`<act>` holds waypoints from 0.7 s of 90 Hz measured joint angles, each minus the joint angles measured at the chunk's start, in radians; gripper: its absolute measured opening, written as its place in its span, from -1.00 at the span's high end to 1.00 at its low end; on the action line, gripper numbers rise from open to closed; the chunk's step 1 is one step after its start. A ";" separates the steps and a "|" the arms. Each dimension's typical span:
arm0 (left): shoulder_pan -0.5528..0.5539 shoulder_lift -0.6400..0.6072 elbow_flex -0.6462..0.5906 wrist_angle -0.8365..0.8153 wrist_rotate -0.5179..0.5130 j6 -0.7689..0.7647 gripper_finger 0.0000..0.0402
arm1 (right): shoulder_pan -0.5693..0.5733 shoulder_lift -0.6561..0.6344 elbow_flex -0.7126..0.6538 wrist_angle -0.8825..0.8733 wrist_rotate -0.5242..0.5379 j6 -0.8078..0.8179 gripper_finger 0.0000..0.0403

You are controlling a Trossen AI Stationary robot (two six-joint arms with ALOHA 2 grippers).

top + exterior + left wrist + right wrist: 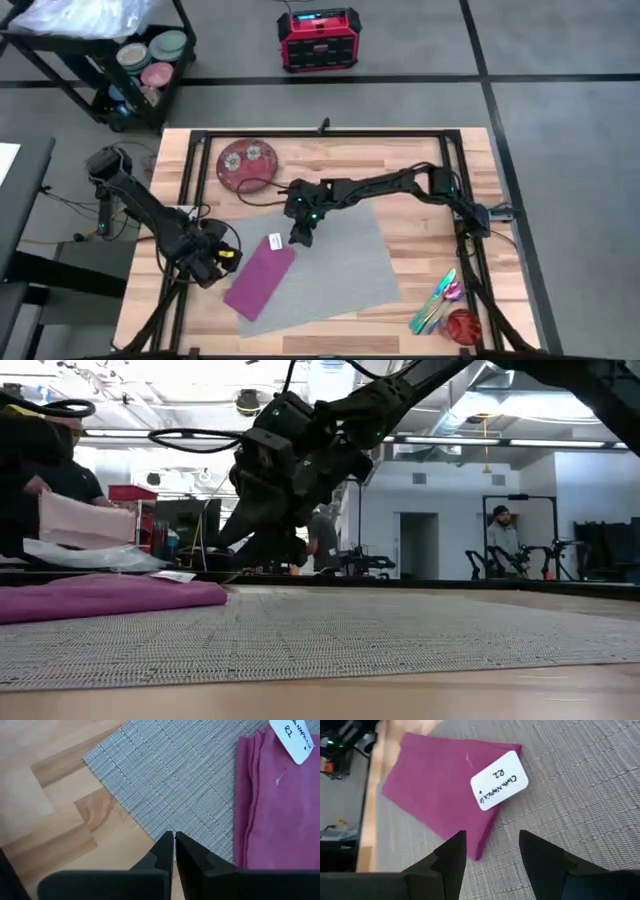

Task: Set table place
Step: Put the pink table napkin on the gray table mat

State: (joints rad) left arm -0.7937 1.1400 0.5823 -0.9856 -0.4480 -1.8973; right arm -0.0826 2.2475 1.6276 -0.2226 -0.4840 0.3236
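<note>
Grey weave of the place [400, 635] fills the low view's foreground, lying mid-table [420, 230]. At its 10 o'clock the right gripper [301, 236] hovers spread and empty beside the napkin [258, 281]. Left gripper [207, 262] waits closed, empty. Lower squarely onto the napkin's edge.

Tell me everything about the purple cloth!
The purple napkin is soft-looking folded fabric, lying flat on the left part of the grey placemat, with one end hanging over the mat's edge onto the wooden table. A white paper tag with handwriting lies at one corner. The right gripper, open, hovers just beyond that corner, not touching.
</note>
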 joint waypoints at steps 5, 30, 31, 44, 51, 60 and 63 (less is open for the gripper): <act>0.000 0.000 0.000 -0.001 0.000 0.000 1.00 | 0.005 0.000 0.000 0.001 0.015 -0.007 0.17; 0.000 0.000 0.000 -0.003 0.000 0.012 1.00 | 0.032 0.064 0.001 0.041 0.005 0.036 0.17; 0.000 0.000 0.000 -0.003 0.000 0.012 1.00 | 0.031 0.065 0.000 0.040 0.000 0.038 0.17; 0.000 0.000 0.000 -0.004 0.000 0.013 1.00 | 0.031 0.071 0.000 0.050 -0.019 0.045 0.17; 0.000 0.000 0.000 -0.011 -0.001 0.024 1.00 | 0.024 0.071 0.000 0.054 -0.019 0.046 0.17; 0.001 0.000 0.000 -0.015 -0.001 0.022 1.00 | 0.017 0.071 0.000 0.051 -0.034 0.053 0.17; 0.001 0.000 0.000 -0.014 -0.002 0.019 1.00 | 0.016 0.071 0.000 0.051 -0.038 0.053 0.17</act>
State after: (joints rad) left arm -0.7929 1.1404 0.5823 -1.0000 -0.4499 -1.8786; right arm -0.0669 2.3188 1.6276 -0.1712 -0.5218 0.3771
